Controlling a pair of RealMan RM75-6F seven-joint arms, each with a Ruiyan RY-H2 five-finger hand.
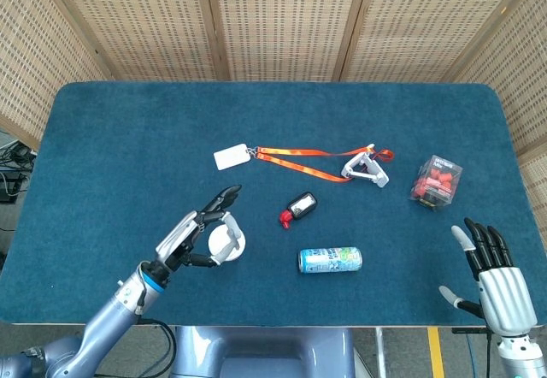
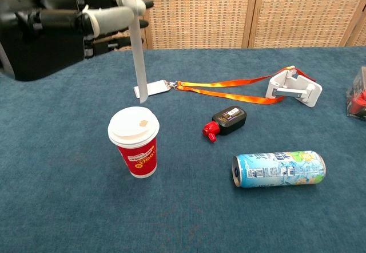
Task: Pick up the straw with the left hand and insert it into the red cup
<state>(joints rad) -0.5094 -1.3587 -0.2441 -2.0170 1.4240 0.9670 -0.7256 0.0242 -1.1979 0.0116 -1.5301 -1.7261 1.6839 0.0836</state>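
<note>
The red cup (image 2: pixel 135 145) with a white lid (image 1: pixel 227 241) stands upright at the front left of the blue table. My left hand (image 2: pixel 54 28) hovers above and left of it, pinching a clear straw (image 2: pixel 136 52) near its middle. The straw hangs almost vertical, and its lower end sits just above the lid. In the head view the left hand (image 1: pixel 193 234) overlaps the cup's left side. My right hand (image 1: pixel 499 280) is off the table's front right corner, fingers spread, holding nothing.
A drink can (image 2: pixel 278 169) lies on its side right of the cup. A small black bottle with a red cap (image 2: pixel 225 121), an orange lanyard (image 2: pixel 229 91) with a white badge (image 1: pixel 231 156) and a white clip (image 2: pixel 295 86) lie behind. A clear box of red items (image 1: pixel 436 180) sits far right.
</note>
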